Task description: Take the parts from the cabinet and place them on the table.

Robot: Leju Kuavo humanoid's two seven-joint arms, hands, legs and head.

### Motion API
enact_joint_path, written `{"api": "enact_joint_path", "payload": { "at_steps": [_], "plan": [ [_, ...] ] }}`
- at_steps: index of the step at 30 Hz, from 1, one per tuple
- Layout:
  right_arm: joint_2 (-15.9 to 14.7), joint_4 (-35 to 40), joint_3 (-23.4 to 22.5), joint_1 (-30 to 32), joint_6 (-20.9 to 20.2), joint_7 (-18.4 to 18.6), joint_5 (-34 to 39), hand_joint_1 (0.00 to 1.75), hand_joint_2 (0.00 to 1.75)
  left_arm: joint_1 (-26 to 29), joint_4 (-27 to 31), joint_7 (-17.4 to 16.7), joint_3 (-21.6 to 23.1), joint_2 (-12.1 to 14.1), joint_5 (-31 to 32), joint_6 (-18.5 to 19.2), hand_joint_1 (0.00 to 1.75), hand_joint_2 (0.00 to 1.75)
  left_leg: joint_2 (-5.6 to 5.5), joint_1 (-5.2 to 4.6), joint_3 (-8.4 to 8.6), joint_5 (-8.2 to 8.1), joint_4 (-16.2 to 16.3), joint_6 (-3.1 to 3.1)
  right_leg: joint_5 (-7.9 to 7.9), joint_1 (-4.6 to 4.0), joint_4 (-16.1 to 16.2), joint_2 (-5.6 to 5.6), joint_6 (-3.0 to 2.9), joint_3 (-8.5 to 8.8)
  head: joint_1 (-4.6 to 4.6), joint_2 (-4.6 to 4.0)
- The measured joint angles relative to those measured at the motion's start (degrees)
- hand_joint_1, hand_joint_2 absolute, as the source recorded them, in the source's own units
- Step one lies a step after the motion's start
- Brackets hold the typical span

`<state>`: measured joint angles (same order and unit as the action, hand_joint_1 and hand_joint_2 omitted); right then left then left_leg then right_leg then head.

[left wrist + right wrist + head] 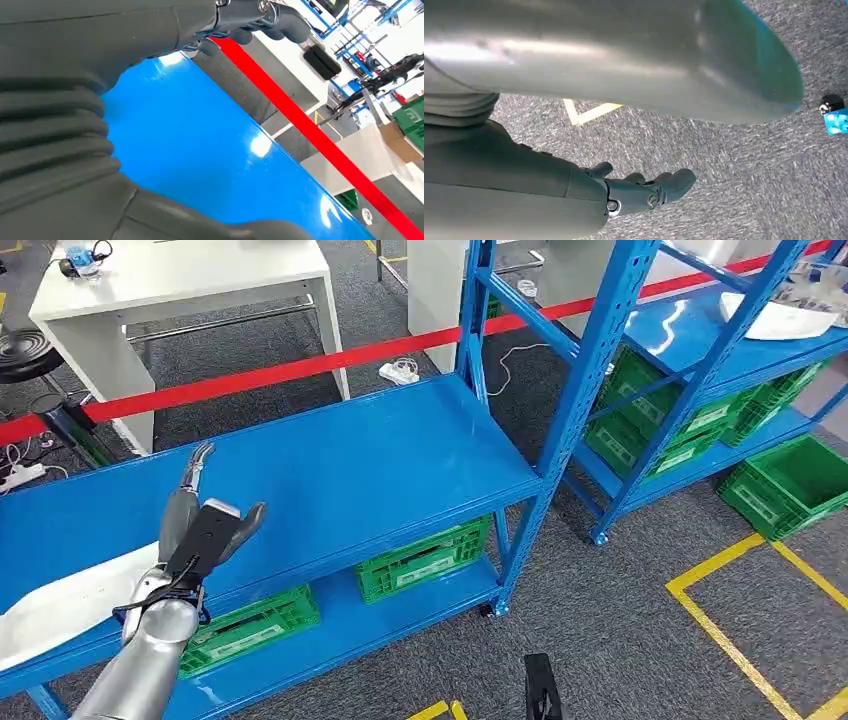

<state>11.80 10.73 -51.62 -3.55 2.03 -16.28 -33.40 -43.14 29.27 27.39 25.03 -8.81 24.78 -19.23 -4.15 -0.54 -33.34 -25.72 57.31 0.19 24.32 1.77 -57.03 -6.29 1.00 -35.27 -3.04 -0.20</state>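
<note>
A long white part [62, 602] lies on the blue cabinet shelf [380, 460] at its left end. My left hand [205, 525] hovers over the shelf just right of that part, fingers spread, holding nothing; the left wrist view shows its fingers [260, 20] above the bare blue shelf surface [200, 150]. Another white part [785, 318] rests on the upper shelf of the second blue rack at the far right. My right hand [644, 192] hangs over the grey carpet with its fingers loosely extended and nothing in them. The white table [190, 275] stands behind the cabinet.
A red barrier tape [300, 368] runs behind the cabinet. Green crates [420, 562] sit on the lower shelf, and more [790, 485] are under the right rack. Blue uprights [585, 390] stand between the two racks. Yellow floor lines [740, 550] mark the carpet at the right.
</note>
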Motion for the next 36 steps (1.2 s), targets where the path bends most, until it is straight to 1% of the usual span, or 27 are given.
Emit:
{"api": "enact_joint_path", "payload": {
  "at_steps": [2,4,6,9,11,12,13,15,19,21,24,26,30,32,36],
  "plan": [
    [0.02,0.0,0.0,-0.01,-0.18,0.13,-0.02,0.0,0.0,-0.02,-0.15,-0.62,0.02,0.07,0.59,-1.49,0.0,1.75,0.0,0.01,0.0,0.0,-0.01,0.0,0.01,-0.02,-0.05,0.0,0.0,-0.03,0.0,0.0],
    [0.02,0.0,0.0,-0.02,-0.55,0.59,-0.22,0.0,0.0,-0.09,-0.39,-1.6,0.02,0.42,1.95,-4.95,0.0,1.75,0.01,0.01,0.0,-0.01,-0.02,-0.01,0.03,-0.02,-0.12,0.0,0.03,-0.08,0.0,0.0],
    [0.07,0.0,0.0,0.0,-0.87,1.03,-0.57,0.0,0.0,-0.26,-0.55,-2.83,0.02,1.37,3.39,-7.94,0.0,1.75,0.01,0.02,0.01,0.0,-0.03,-0.02,0.04,-0.03,-0.21,0.0,0.03,-0.14,0.0,0.0],
    [0.11,0.0,0.0,0.0,-1.35,0.98,-0.79,0.0,0.0,-0.57,-0.57,-5.55,0.02,3.14,6.99,-11.8,0.0,1.75,0.01,0.02,0.0,0.0,-0.04,-0.05,0.06,-0.03,-0.34,0.0,0.0,-0.23,0.0,0.0],
    [0.13,0.0,0.0,-0.03,-1.51,0.79,-0.77,0.0,0.0,-0.66,-0.53,-7.6,0.02,4.11,9.85,-12.9,0.0,1.75,0.0,0.02,0.01,0.0,-0.04,-0.06,0.08,-0.03,-0.39,0.04,-0.03,-0.24,0.0,0.0],
    [0.15,0.0,0.0,-0.05,-1.51,0.66,-0.5,0.0,0.0,-0.67,-0.46,-9.17,0.02,4.72,11.88,-12.92,0.0,1.75,0.0,0.03,0.01,0.01,-0.04,-0.07,0.09,-0.04,-0.42,0.04,-0.04,-0.24,0.0,0.0],
    [0.15,0.0,-0.02,-0.07,-1.51,0.5,-0.27,0.0,0.0,-0.67,-0.46,-10.03,0.02,4.96,13.06,-12.77,0.0,1.75,0.0,0.03,0.01,0.01,-0.04,-0.07,0.09,-0.04,-0.44,0.04,-0.04,-0.25,0.0,0.0],
    [0.15,0.0,-0.37,-0.07,-1.49,-0.02,0.17,0.0,0.0,-0.68,-0.46,-12.1,0.02,5.75,14.95,-11.18,0.0,1.75,0.0,0.03,0.01,0.04,-0.04,-0.12,0.09,-0.03,-0.46,0.04,-0.05,-0.27,0.0,0.0],
    [0.15,0.0,-0.96,-0.12,-0.94,-0.2,0.83,0.0,0.0,-0.15,-0.26,-18.67,0.02,6.45,19.5,-9.86,0.0,1.75,0.0,0.03,0.0,0.04,-0.04,-0.13,0.1,-0.03,-0.46,0.04,-0.05,-0.26,0.0,0.0],
    [0.2,0.0,-1.38,-0.11,-0.74,-0.17,0.92,0.0,0.0,1.63,1.27,-20.22,0.0,6.71,20.48,-8.68,0.0,1.75,0.0,0.02,0.0,0.03,-0.04,-0.13,0.11,-0.03,-0.46,0.04,-0.07,-0.27,0.0,0.0],
    [0.26,0.0,-1.82,-0.19,-0.66,-0.2,1.05,0.0,0.0,4.01,2.91,-21.27,-0.13,6.8,21.09,-6.99,0.0,1.75,0.0,0.02,-0.01,0.02,-0.04,-0.15,0.13,-0.02,-0.46,0.04,-0.09,-0.27,0.0,0.0],
    [0.42,0.0,-2.06,-0.19,-0.66,-0.17,1.09,0.0,0.0,6.63,5.23,-21.88,-0.88,6.8,21.79,-5.22,0.0,1.75,0.01,0.02,0.01,-0.04,-0.04,-0.21,0.17,-0.02,-0.46,0.02,-0.09,-0.27,0.0,0.0],
    [0.74,0.0,-2.27,-0.21,-0.06,0.35,0.48,0.0,0.0,12.27,9.03,-21.66,-2.06,6.1,22.78,-3.08,0.0,1.75,0.0,0.02,0.01,-0.08,-0.04,-0.2,0.22,-0.03,-0.46,0.03,-0.1,-0.29,0.0,0.0],
    [0.9,0.0,-2.3,-0.29,0.18,0.37,0.28,0.0,0.0,13.79,10.1,-21.31,-2.6,5.75,22.78,-2.19,0.0,1.75,0.0,0.03,0.01,-0.09,-0.04,-0.21,0.22,-0.03,-0.46,0.04,-0.1,-0.29,0.0,0.0],
    [0.94,0.0,-2.3,-0.35,0.7,0.87,-0.76,0.0,0.0,15.19,11.08,-20.94,-3.67,5.27,22.75,-0.38,0.0,1.75,0.0,0.03,0.01,-0.1,-0.04,-0.22,0.23,-0.03,-0.46,0.04,-0.1,-0.28,0.0,0.0]
  ]
}}
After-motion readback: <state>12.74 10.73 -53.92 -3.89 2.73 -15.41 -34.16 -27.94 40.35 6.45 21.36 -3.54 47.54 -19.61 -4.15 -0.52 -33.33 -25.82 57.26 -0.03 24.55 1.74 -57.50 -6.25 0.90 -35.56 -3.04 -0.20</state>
